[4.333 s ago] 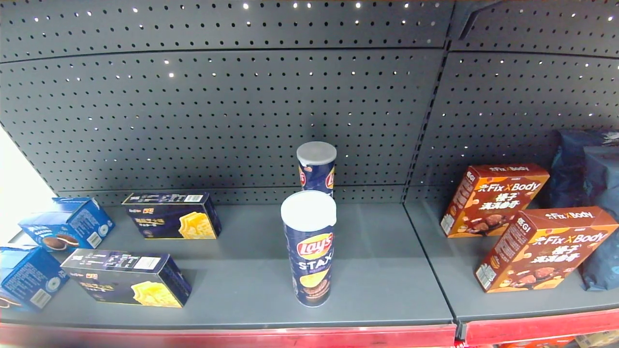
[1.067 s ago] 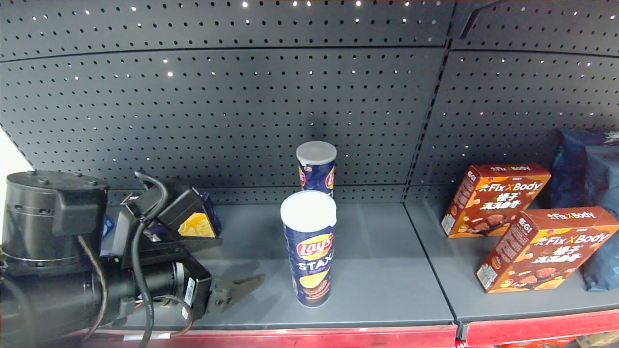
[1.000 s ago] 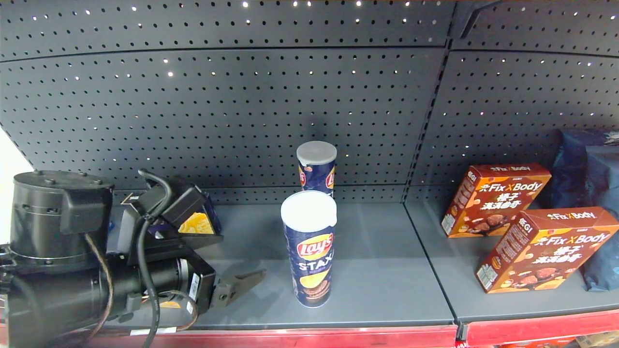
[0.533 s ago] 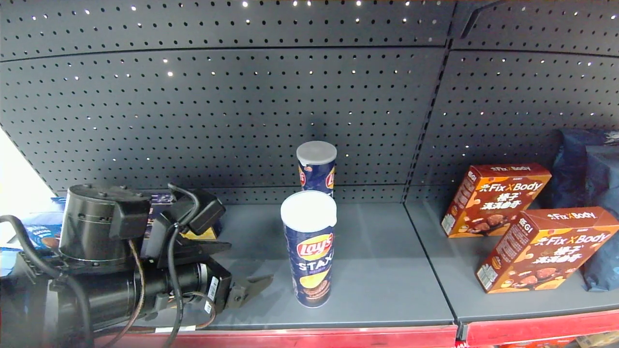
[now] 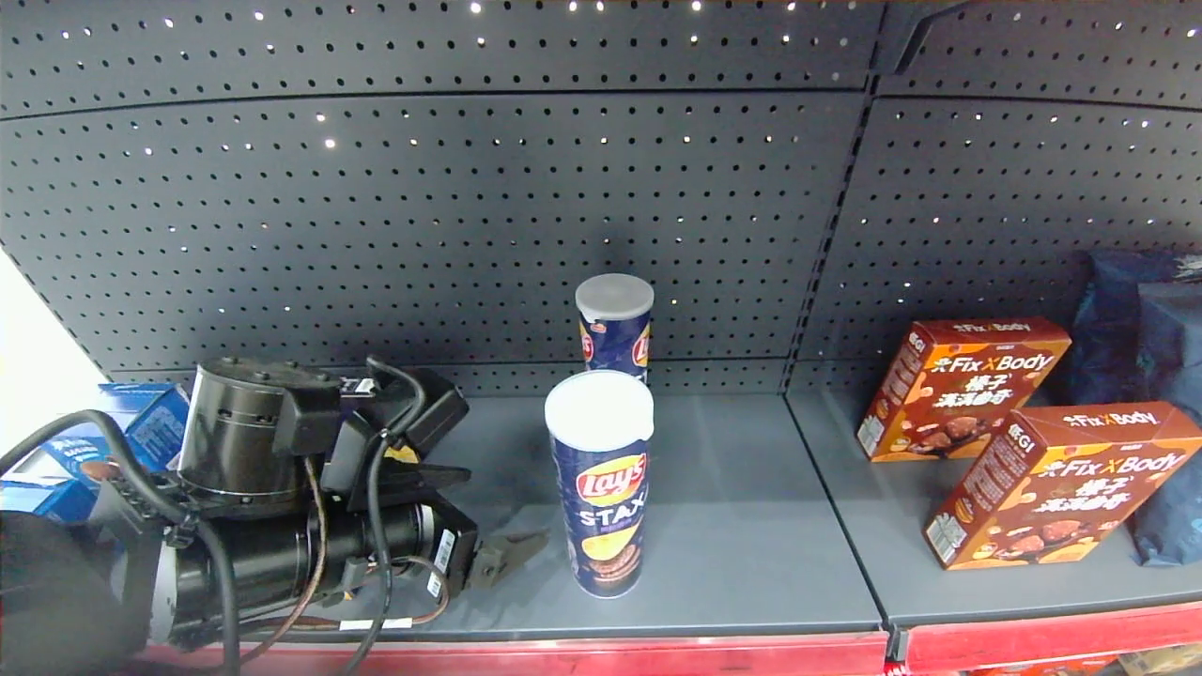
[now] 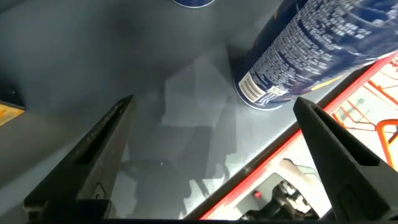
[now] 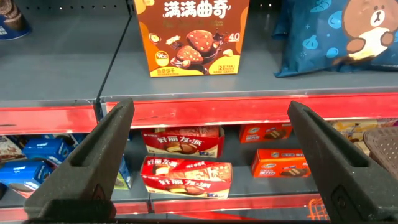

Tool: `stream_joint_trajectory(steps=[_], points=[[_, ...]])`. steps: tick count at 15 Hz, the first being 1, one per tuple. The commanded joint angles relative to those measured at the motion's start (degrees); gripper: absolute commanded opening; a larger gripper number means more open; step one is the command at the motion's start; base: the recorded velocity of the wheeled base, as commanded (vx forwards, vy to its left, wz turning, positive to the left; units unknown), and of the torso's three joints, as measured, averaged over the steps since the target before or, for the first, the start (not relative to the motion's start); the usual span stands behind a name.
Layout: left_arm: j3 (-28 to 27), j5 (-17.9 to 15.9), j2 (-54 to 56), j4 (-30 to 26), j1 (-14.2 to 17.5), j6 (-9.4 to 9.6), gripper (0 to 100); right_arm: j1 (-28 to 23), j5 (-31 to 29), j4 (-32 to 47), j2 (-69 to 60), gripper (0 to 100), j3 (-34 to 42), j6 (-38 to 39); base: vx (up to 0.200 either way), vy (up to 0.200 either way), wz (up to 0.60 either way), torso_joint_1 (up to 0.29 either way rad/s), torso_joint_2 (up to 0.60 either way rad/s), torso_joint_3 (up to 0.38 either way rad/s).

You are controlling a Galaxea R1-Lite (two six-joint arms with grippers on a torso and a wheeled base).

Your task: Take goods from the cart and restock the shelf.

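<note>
Two dark blue chip cans stand mid-shelf, the front can (image 5: pixel 601 488) with a white lid and the back can (image 5: pixel 614 324) by the pegboard. My left gripper (image 5: pixel 493 514) lies low over the shelf (image 5: pixel 732 526) just left of the front can, open and empty. In the left wrist view the left gripper (image 6: pixel 211 162) has its fingers (image 6: pixel 93 162) spread wide, with the front can (image 6: pixel 298 56) just beyond them. My right gripper (image 7: pixel 214 162) hangs open and empty in front of the shelf's red edge (image 7: pixel 249 109), facing a brown biscuit box (image 7: pixel 193 37).
Two brown boxes (image 5: pixel 963 385) (image 5: pixel 1052 483) and dark blue bags (image 5: pixel 1155 376) fill the right bay. Blue boxes (image 5: pixel 141 422) sit at far left behind my left arm. A lower shelf holds red boxes (image 7: pixel 186 177) and orange boxes (image 7: pixel 273 163). Bare shelf lies right of the cans.
My left arm has come into view since the oldest frame and, over the last second, has slid right along the shelf toward the front can. The cans and boxes have stayed put.
</note>
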State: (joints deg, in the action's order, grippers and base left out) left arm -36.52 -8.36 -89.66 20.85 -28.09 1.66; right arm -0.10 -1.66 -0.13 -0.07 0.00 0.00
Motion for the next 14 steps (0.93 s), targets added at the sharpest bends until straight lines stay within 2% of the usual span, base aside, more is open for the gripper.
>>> stream_joint_trajectory(steps=[1, 14], points=[[-1.3, 0.0, -1.6, 0.0, 0.1, 0.01, 100, 0.0, 0.0, 0.0, 0.1, 100, 0.0, 0.0, 0.000, 0.000, 0.00, 0.000, 0.00, 0.000], [-7.8, 0.0, -6.5, 0.0, -0.1, 0.10, 100, 0.0, 0.0, 0.0, 0.1, 100, 0.0, 0.0, 0.000, 0.000, 0.00, 0.000, 0.00, 0.000]])
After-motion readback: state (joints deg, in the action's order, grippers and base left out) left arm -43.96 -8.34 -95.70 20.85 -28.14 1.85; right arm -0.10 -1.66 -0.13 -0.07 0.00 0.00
